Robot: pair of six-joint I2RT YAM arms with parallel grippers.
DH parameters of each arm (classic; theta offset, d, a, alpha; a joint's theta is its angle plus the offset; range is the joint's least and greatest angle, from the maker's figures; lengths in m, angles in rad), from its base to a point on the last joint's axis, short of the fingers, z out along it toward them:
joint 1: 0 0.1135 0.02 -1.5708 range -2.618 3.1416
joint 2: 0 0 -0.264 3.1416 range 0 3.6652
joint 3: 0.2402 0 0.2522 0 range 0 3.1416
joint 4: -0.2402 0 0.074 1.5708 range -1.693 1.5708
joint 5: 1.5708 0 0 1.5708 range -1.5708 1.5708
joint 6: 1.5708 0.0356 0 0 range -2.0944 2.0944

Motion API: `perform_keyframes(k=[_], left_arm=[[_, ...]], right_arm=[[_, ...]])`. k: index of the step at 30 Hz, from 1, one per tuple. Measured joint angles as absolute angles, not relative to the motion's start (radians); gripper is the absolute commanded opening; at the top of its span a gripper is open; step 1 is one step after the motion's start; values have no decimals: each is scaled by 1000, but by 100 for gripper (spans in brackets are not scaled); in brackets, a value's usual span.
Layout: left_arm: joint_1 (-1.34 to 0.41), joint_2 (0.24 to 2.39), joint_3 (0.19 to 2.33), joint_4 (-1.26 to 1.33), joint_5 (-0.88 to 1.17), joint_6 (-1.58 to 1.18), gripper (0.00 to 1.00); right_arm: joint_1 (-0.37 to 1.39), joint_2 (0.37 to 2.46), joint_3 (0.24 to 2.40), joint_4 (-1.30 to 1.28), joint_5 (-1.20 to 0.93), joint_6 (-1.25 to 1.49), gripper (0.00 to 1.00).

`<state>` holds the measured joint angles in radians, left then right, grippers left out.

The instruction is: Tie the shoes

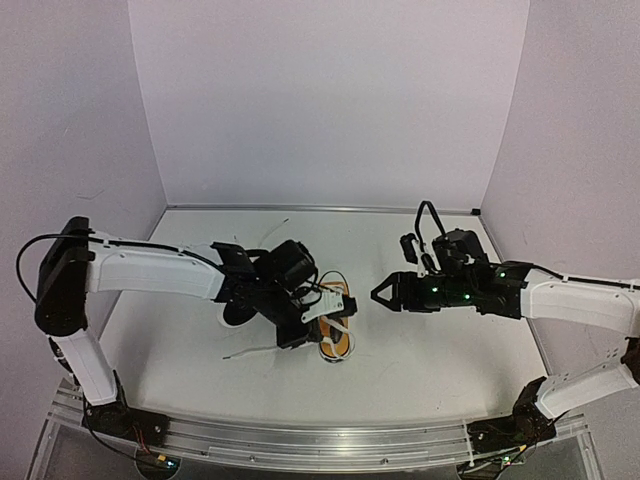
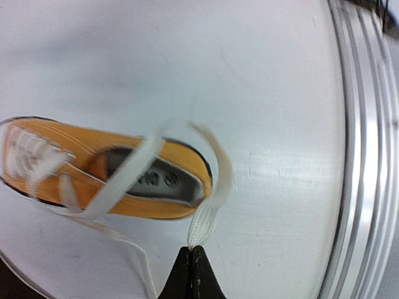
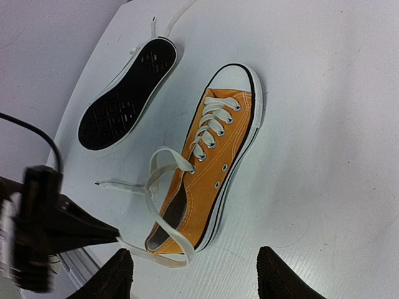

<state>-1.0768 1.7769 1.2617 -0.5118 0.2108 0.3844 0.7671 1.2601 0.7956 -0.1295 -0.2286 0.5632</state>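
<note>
An orange shoe [image 1: 337, 326] lies on the white table between my arms, seen from above in the left wrist view [image 2: 75, 177] and with its white toe cap far away in the right wrist view [image 3: 221, 156]. The other shoe [image 3: 128, 93] lies sole up, showing its black sole, left of the orange one. My left gripper [image 2: 192, 250] is shut on the orange shoe's white lace [image 2: 207, 212], which runs in a loop past the heel [image 3: 163, 258]. My right gripper [image 3: 198, 274] stands open just right of the orange shoe [image 1: 380, 296], apart from it.
An aluminium rail [image 2: 365, 156] runs along the table's near edge [image 1: 320, 440], close to the heel of the orange shoe. White walls [image 1: 330, 100] close off the back and both sides. A loose lace end [image 3: 112, 185] lies on the table left of the shoe.
</note>
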Motion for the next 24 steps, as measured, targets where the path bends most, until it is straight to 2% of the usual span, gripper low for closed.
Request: perform_keyframes(k=[5, 11, 17, 24], left_arm=[[-1005, 1652, 1262, -322, 226, 203, 0], [-917, 1639, 1263, -173, 194, -46, 0], [-922, 1632, 1237, -96, -24, -316, 0], [-920, 1613, 1122, 10, -268, -632, 0]], right_arm=[[761, 1284, 807, -133, -220, 529, 63], [753, 1315, 825, -131, -210, 508, 63], [751, 1316, 825, -132, -208, 500, 61], [751, 1382, 834, -120, -241, 471, 52]])
